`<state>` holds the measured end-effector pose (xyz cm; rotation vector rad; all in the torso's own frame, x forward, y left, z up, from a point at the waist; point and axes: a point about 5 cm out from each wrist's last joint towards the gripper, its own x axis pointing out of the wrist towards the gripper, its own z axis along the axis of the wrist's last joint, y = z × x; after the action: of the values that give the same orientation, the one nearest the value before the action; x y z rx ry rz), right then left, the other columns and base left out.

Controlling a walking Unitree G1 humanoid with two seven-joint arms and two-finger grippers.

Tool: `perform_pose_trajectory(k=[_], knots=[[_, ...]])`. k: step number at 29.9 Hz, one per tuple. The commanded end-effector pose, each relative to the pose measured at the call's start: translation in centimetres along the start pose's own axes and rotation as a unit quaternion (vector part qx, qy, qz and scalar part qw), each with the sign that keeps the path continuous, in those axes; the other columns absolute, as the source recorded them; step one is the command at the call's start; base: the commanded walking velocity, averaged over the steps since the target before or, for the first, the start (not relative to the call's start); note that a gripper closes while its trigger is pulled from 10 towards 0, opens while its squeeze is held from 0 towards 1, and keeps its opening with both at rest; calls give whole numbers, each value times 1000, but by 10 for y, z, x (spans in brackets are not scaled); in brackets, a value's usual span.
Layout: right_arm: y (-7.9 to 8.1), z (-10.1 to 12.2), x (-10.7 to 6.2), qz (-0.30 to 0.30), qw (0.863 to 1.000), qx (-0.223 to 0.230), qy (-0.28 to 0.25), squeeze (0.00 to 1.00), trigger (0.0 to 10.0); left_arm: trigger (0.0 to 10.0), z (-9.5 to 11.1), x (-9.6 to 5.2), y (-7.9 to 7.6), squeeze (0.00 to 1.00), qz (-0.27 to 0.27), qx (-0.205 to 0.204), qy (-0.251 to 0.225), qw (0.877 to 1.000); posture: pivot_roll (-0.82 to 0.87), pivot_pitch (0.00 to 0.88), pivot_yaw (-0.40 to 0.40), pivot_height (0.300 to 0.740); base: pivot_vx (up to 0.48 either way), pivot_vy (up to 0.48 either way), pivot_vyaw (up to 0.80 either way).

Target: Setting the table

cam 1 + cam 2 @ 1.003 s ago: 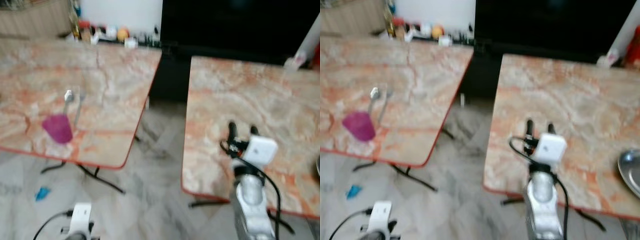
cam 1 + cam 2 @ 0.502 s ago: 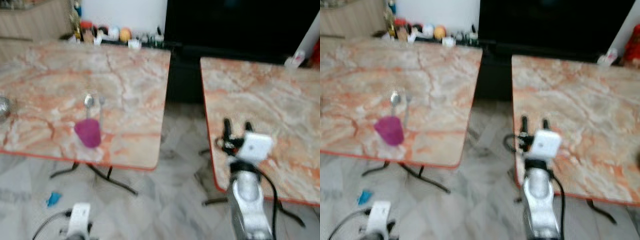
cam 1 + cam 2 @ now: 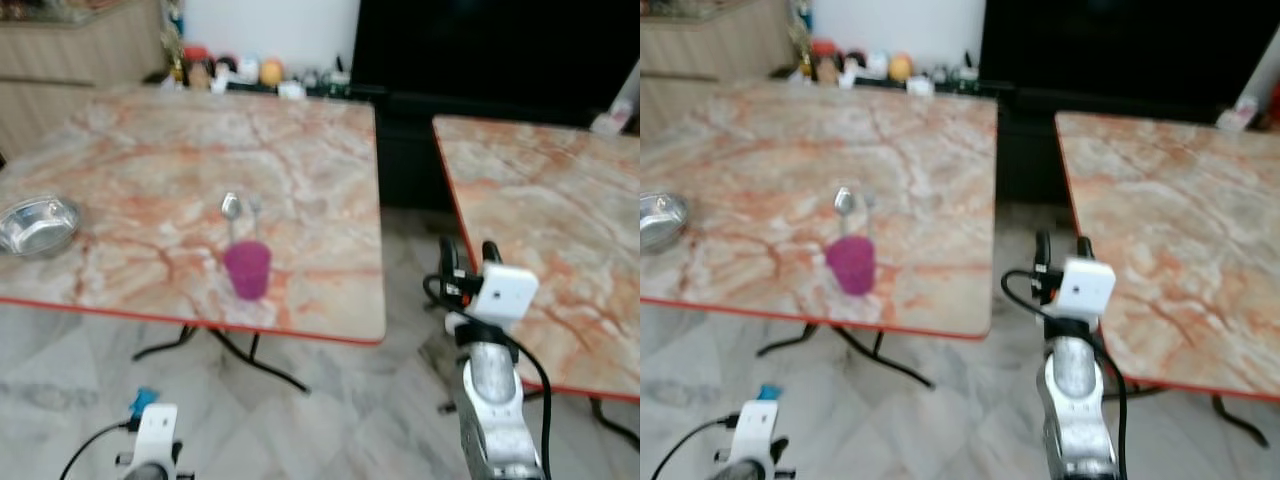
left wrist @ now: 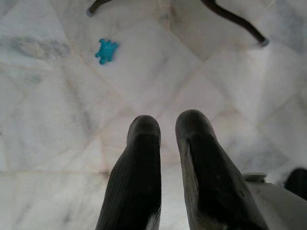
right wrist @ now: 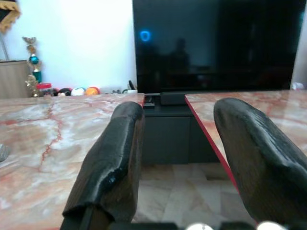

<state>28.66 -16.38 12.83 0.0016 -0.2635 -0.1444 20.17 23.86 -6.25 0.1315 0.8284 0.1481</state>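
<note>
Two marble-look tables with thin red edges stand side by side. The left table (image 3: 150, 150) takes up the upper left and middle of the head view. The right table (image 3: 560, 230) runs down the right side. Between them is an open strip of floor (image 3: 400, 260), wide at the bottom of the picture and narrow toward the top. The near edge of the left table runs across the middle of the picture, and more pale tiled floor lies open below it. Black table legs (image 3: 230, 350) stick out under that edge.

A pink cup (image 3: 246, 270) stands upright on the left table, near its front edge. A spoon (image 3: 231, 210) lies just behind it, with one more piece of cutlery beside it, too blurry to name. A shiny metal bowl (image 3: 38, 224) sits at the far left edge of the picture. Small colourful things line the wall at the top. A big dark screen (image 3: 500, 45) fills the upper right.

The right gripper (image 3: 465, 255) is held up over the gap between the tables. Its fingers (image 5: 115, 163) are spread wide and hold nothing.

The left gripper (image 4: 165, 129) hangs low, pointing at the floor. Its fingers have only a thin gap between them and touch nothing. A small blue scrap (image 4: 106, 50) lies on the tiles.
</note>
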Motion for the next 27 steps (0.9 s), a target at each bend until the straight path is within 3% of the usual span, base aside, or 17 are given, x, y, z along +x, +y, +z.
perform_pose_trajectory(k=[1, 27], knots=[[-9, -1, -1, -13, 1000, -8, 4, 0, 10000, 10000, -4, -1, -7, 0, -9, -5, 8, 1000, 104, 0, -32, 740, 0, 345, 0], [-10, 3, 2, -9, 1000, -13, -5, 0, 10000, 10000, -6, -1, -7, 0, -8, -7, 11, 1000, 101, 0, -34, 740, 0, 346, 0]])
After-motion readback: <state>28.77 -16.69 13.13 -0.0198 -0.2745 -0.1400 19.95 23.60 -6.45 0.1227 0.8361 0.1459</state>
